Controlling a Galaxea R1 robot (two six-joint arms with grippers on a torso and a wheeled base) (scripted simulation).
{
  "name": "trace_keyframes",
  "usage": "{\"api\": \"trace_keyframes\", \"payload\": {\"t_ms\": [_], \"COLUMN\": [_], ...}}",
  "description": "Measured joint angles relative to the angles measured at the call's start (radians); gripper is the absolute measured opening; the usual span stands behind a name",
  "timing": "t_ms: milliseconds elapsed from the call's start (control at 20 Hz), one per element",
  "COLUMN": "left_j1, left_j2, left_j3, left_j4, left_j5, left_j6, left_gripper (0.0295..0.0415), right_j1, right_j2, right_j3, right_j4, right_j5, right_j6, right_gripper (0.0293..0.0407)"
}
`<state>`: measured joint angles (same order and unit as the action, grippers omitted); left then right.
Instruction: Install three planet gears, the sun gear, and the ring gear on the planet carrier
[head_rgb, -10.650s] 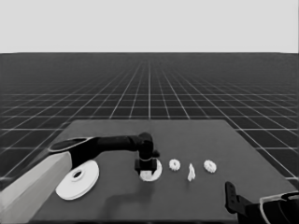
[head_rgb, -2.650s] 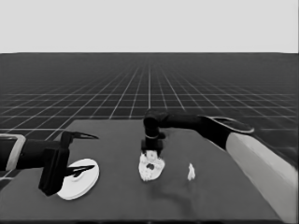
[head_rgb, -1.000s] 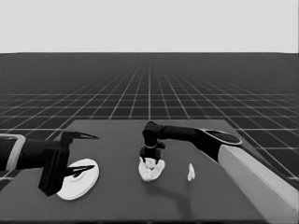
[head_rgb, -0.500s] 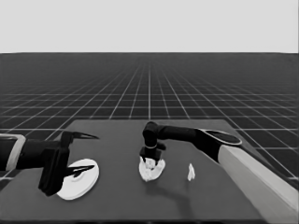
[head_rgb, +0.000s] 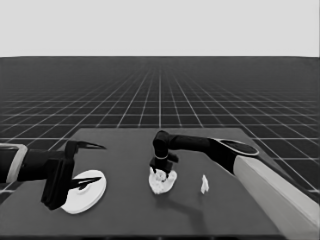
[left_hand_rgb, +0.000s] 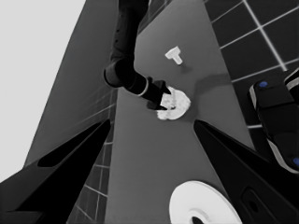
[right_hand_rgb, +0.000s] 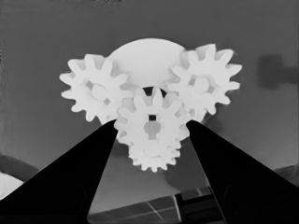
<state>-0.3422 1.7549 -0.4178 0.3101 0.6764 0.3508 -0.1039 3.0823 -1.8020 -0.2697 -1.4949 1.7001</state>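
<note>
Right gripper (head_rgb: 161, 171) is down over the smaller round part (head_rgb: 162, 182) at mid-tabletop (head_rgb: 125, 145), arm reaching in from the right side.

Right wrist view: four gears sit on the smaller round part (right_hand_rgb: 145, 56). One planet gear (right_hand_rgb: 96, 91) on one side, a second planet gear (right_hand_rgb: 203, 84) on the other, a third gear (right_hand_rgb: 153, 156) partly hidden under the middle one. The centre gear (right_hand_rgb: 152, 123), presumably the sun gear, lies between the right gripper's (right_hand_rgb: 150, 135) fingers (right_hand_rgb: 79, 182), its teeth overlapping the neighbours from above. The fingers stand apart, flanking that gear; their tips lie close against its teeth, but I cannot tell whether they press it or only bracket it. Judged: the gripper is seating or just letting go of the centre gear, held from directly above so the gear drops straight between the three planets.

Larger round part (head_rgb: 82, 190) lies flat at the tabletop's left end, under the waiting left gripper (head_rgb: 92, 165); not held. Left wrist view shows that gripper's fingers (left_hand_rgb: 70, 154) spread wide, with the larger round part (left_hand_rgb: 205, 207) below them.

Thin white piece (head_rgb: 204, 184) stands alone, to the right of the gear cluster, well apart from it.

Remaining, by the look of it: the larger round part must go on top of the gears.
</note>
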Motion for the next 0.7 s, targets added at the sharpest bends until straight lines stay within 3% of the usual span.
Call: {"api": "trace_keyframes", "payload": {"t_ms": [700], "left_j1": [0.0], "left_j2": [0.0], "left_j3": [0.0], "left_j4": [0.0], "left_j5": [0.0], "left_j6": [0.0], "left_gripper": [0.0385], "right_j1": [0.0], "right_j2": [0.0], "right_j3": [0.0], "right_j4": [0.0], "right_j5": [0.0], "right_j6": [0.147], "right_gripper": [0.0309]}}
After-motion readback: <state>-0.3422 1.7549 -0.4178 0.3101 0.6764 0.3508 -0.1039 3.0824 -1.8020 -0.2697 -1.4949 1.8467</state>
